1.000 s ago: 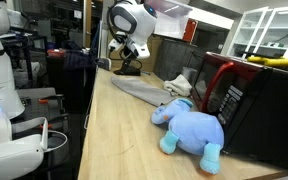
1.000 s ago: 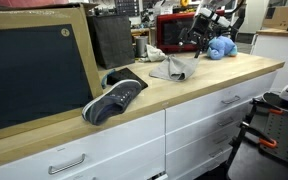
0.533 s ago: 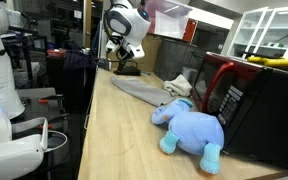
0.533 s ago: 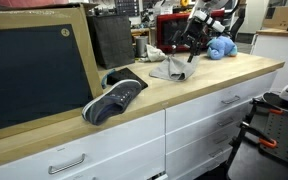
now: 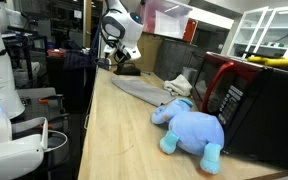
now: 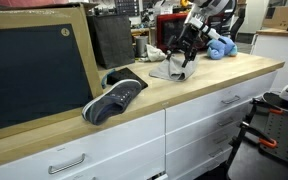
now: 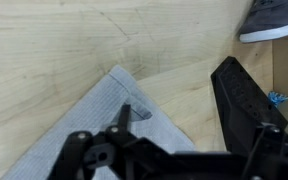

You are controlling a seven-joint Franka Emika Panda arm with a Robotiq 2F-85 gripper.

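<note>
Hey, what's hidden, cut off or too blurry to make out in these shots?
Wrist view: the shoe is cut by the top right corner.
Wrist view: the cloth runs under the gripper, its lower end hidden.
Exterior view: the microwave is cut by the right edge; the toy elephant covers part of its front.

Arm (image 6: 196, 20) shifted along the counter (image 6: 234, 75) toward the shoe (image 6: 114, 98), lower over grey cloth (image 6: 167, 71)

Light wood countertop (image 5: 124, 140) runs through both exterior views. White drawer fronts (image 6: 209, 120) w/ metal handles (image 6: 230, 99) below it, lower left and centre. Big dark framed board (image 6: 29, 70) at upper left. White-framed glass panels (image 5: 269, 28) upper right. Cluttered lab bkgd, even indoor light.
</note>
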